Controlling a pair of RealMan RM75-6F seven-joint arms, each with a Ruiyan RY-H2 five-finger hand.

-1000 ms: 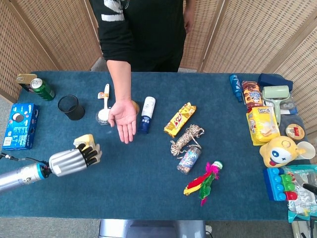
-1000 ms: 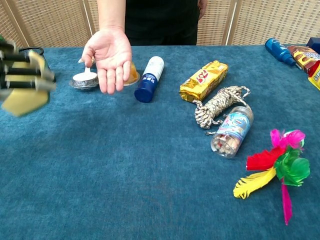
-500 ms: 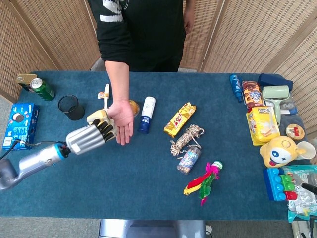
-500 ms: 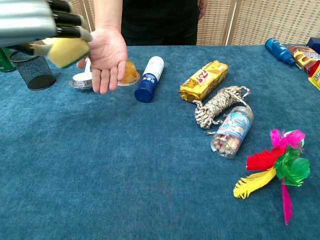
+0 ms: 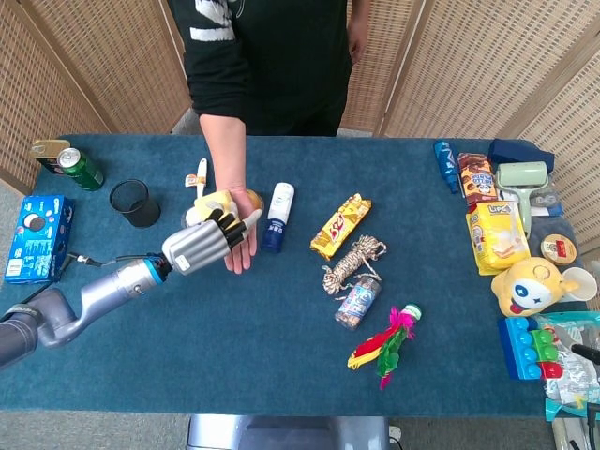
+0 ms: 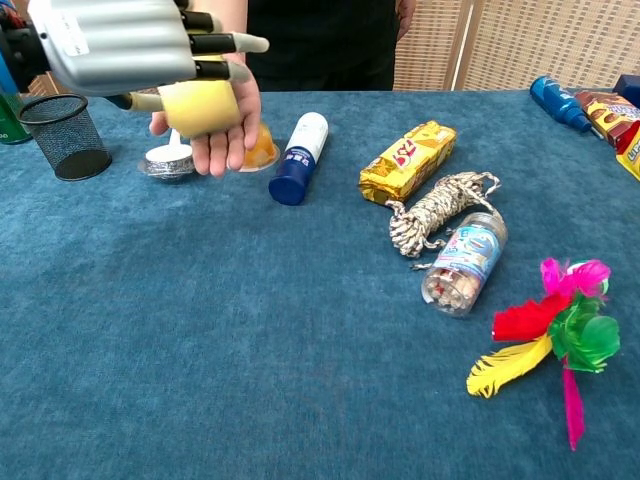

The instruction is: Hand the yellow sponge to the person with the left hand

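The yellow sponge is being released under the opening fingers of my left hand. The hand hovers right over the person's upturned palm, which reaches in from the far side of the table. In the chest view the sponge sits against the palm, its underside touching or nearly touching it. My fingers stretch forward over the sponge's top and the thumb lies below at its left. The right hand shows in neither view.
A black mesh cup stands left of the palm. A foil dish with a spoon, an orange jelly cup and a blue-white bottle lie around it. A snack packet and rope lie further right.
My left hand has carried the sponge up and to the right, from the table's left side to directly over the person's palm. The person's hand stayed roughly in place.
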